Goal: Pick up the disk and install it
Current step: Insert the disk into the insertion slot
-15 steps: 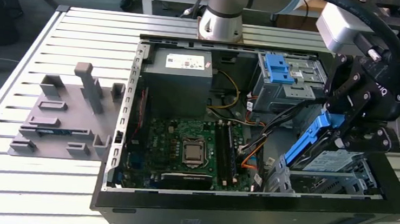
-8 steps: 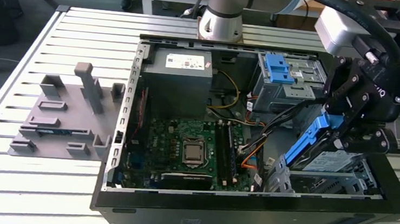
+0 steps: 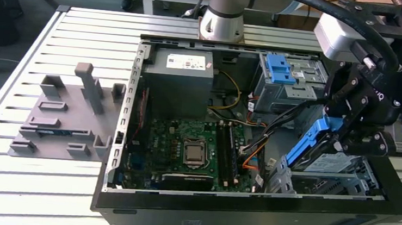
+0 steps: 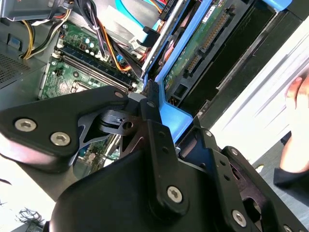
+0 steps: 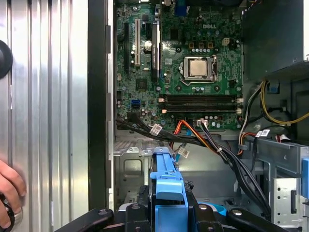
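Exterior view: jaws clamped on blue-framed silver-black rectangular hard disk point(image 3: 306, 147), held tilted over grey metal drive cage point(image 3: 347, 183) inside open black computer case point(image 3: 250, 215).

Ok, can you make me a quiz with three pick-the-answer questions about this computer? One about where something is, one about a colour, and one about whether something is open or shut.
1. Where is the disk?
A) lying on the grey stand on the table
B) held by the pincer at the computer case
C) down on the floor

2. What colour is the frame around the disk?
A) red
B) yellow
C) blue

3. How is the computer case?
A) open, with its insides showing
B) closed with a lid
C) packed in a box

Answers:
1 B: the pincer is clamped on the tilted disk at the case's side on the exterior view's right.
2 C: the frame is bright blue in both wrist views.
3 A: the green motherboard is in plain sight.
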